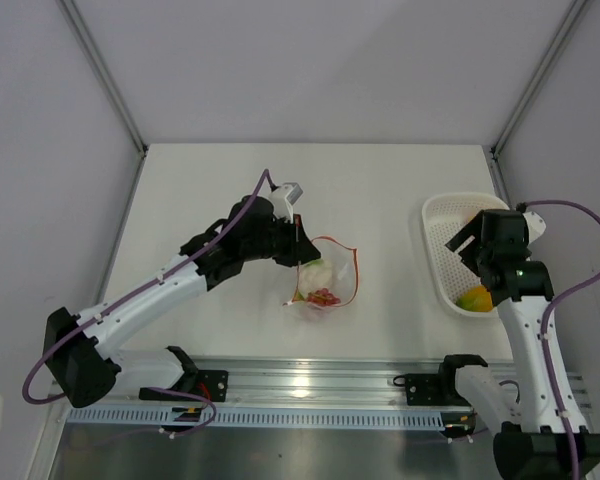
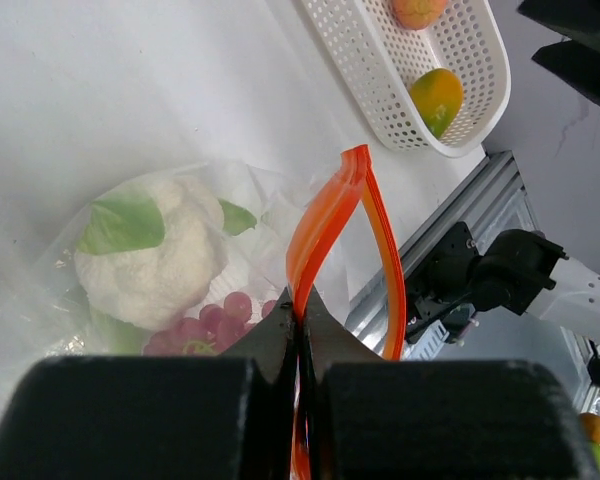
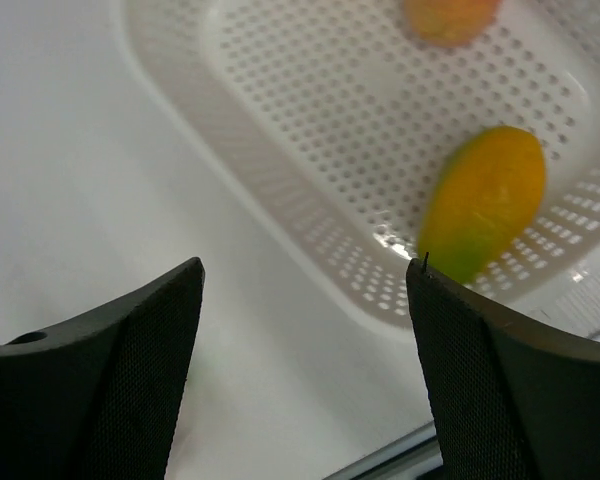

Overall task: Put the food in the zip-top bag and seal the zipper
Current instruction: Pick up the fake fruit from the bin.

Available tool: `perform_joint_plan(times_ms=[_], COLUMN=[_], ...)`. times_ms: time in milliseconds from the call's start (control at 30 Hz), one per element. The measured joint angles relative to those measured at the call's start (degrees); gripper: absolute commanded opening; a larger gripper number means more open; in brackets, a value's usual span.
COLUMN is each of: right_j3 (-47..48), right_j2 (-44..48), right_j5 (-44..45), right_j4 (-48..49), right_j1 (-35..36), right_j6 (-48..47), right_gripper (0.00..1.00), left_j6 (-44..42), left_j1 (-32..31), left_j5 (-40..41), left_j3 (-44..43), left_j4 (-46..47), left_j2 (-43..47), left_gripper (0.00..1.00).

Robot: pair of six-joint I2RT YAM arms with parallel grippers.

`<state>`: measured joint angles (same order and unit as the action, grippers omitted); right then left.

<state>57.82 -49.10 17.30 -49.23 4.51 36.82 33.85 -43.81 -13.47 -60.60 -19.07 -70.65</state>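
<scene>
Now your left gripper (image 2: 300, 335) pinches the zipper (image 2: 325, 215), its loop running up-frame; overhead, the zip-top bag (image 1: 344, 278) sits mid-frame. Only the right wrist view shows your right gripper (image 3: 305, 290) spread wide, empty, over the basket (image 3: 280, 190).

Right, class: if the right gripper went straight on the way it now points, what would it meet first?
Most likely the near wall of the white basket. It fills the gap between the open fingers of the right gripper, and the orange-green fruit lies just off to one side. Depth is hard to judge here.
</scene>
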Motion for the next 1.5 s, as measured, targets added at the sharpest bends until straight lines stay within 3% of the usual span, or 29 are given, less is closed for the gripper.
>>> perform_joint_plan(times_ms=[167,533,833,1367,1500], right_j3=[-1.7,-5.7,-10.1,-13.5,-16.1], right_j2=[-6.0,-14.7,-15.3,-25.7,-26.2], right_j5=[-0.8,5.3,8.6,3.2,1.8], right_j4=[-3.0,-3.3,-1.9,8.9,10.8], right_j1=[-9.6,-12.1,-16.2,-20.3,-20.3], right_j6=[0.5,4.2,5.2,5.2,5.3], right_gripper=[0.88,0.89,0.89,0.81,0.72], left_j6=[-1.5,-2.8,-2.0,-1.9,-1.9], left_j1=[0.0,0.0,0.0,0.0,0.0], left_j5=[-0.2,-0.8,-2.3,-2.2,-2.2], left_j3=[-0.7,-0.9,-0.6,-0.6,-0.6], left_j4=[-0.4,-0.7,0.5,0.1,0.1], left_j2=[0.2,-0.1,-1.3,-1.8,-2.0], left_gripper=[0.01,0.01,0.00,0.01,0.01])
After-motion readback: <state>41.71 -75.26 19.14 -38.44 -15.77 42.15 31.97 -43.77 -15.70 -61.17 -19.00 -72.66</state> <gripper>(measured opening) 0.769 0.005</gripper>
